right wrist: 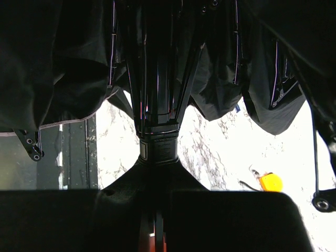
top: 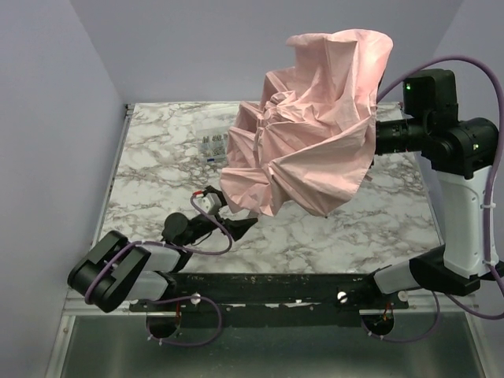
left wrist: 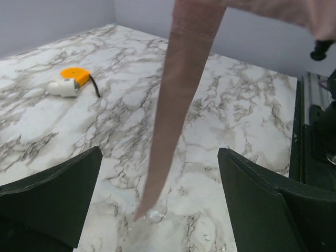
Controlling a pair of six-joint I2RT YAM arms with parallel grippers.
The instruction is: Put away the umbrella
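Because the right fingers (right wrist: 126,178) are shut tight on the shaft (right wrist: 157,79) of the umbrella (top: 315,126), holding it up off the counter (left wrist: 105,115), a pink flap (left wrist: 178,105) hangs between the left fingers (left wrist: 58,194), spread wide as if to grab it.

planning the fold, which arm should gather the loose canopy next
Left. The left tool is open and empty beside the hanging edge of the umbrella; the right tool is shut on its shaft, holding it up.
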